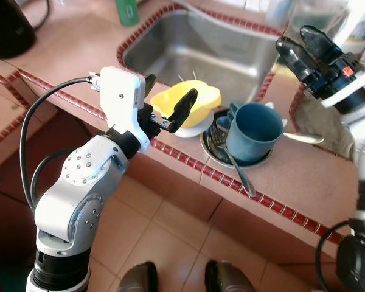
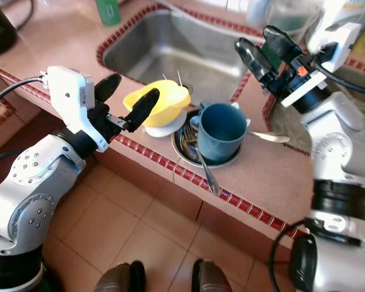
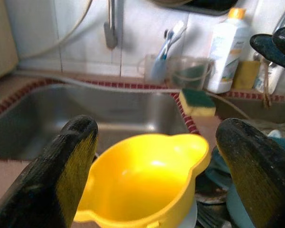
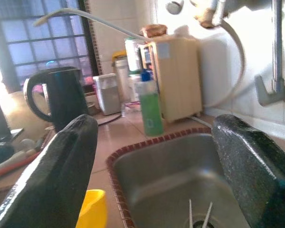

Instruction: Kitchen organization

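Closest is the left hand (image 2: 123, 97), fingers wide apart and holding nothing, with the yellow bowl (image 2: 160, 100) just ahead between them. That bowl sits on a white plate (image 2: 160, 129) at the bench (image 2: 274, 182) edge, beside the blue cup (image 2: 221, 129). Behind lies the sink (image 2: 170, 42). Farther off, the right hand (image 2: 263, 52) hangs open and empty.

Black kettle (image 4: 61, 97) and green bottle (image 4: 152, 113) on the counter to the left of the sink (image 4: 180, 175).

Glossy yellow plastic bowl (image 1: 191, 103), matt blue plastic cup (image 1: 253, 132), brushed steel sink (image 1: 201, 52), smooth pinkish tiled surface (image 1: 304, 170).
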Robot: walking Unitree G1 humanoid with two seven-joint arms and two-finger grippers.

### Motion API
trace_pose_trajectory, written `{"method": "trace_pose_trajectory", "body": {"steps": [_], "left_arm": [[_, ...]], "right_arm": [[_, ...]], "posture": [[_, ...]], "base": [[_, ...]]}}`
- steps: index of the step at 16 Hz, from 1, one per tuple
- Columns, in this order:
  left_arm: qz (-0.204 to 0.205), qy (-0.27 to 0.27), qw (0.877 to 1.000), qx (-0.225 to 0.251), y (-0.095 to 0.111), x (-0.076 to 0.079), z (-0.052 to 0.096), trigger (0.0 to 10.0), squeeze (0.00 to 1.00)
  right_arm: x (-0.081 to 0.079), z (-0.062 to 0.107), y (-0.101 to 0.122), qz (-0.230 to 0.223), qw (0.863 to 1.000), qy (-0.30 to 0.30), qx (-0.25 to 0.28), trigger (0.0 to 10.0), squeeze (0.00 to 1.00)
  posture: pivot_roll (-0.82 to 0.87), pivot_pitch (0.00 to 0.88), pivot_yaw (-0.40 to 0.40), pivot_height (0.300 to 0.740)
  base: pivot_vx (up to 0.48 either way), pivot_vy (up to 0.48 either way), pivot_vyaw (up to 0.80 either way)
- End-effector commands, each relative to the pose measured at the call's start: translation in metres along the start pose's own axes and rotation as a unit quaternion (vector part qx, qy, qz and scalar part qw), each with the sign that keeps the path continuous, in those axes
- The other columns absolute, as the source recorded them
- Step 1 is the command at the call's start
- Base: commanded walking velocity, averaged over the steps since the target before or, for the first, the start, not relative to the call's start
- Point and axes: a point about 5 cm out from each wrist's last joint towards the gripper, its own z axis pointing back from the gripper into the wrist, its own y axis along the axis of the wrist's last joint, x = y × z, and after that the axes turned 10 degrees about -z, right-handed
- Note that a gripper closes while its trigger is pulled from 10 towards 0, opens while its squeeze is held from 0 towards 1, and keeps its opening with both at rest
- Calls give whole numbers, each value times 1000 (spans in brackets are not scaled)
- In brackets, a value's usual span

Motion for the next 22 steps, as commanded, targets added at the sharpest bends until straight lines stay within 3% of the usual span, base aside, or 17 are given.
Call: {"method": "trace_pose_trajectory", "body": {"steps": [1,3,7,10,13,15,17,22], "left_arm": [[-19,-4,1000,0,-3,-2,2,10000,0],[-36,-13,999,-7,-10,-3,2,10000,0],[-35,-31,999,-11,-18,-1,1,10000,0],[-29,-51,998,-14,-23,5,1,10000,0],[-32,-71,997,-16,-31,17,3,10000,0],[-35,-77,996,-18,-33,21,3,10000,0],[-39,-85,995,-18,-35,24,1,10000,0],[-31,-100,994,-21,-38,31,0,10000,0]], "right_arm": [[-8,2,2,12,1000,8,-1,10000,0],[-16,6,0,3,999,-26,33,10000,0],[-29,17,-4,9,998,-50,37,10000,0],[-25,33,-4,19,995,-91,24,10000,0],[-16,46,-20,35,979,-198,-5,10000,0],[-16,48,-30,27,975,-220,-31,10000,0],[-20,48,-39,-1,975,-216,-52,10000,0],[-15,52,-51,11,975,-175,-136,10000,0]], "posture": [[-116,127,38,740],[-127,109,50,740],[-137,85,58,740],[-148,72,54,740],[-155,65,52,740],[-165,64,55,740],[-168,60,58,740],[-192,76,55,740]], "base": [[0,0,0],[0,0,0],[0,0,0],[0,0,0],[0,0,0],[0,0,0],[0,0,0],[0,0,0]]}}
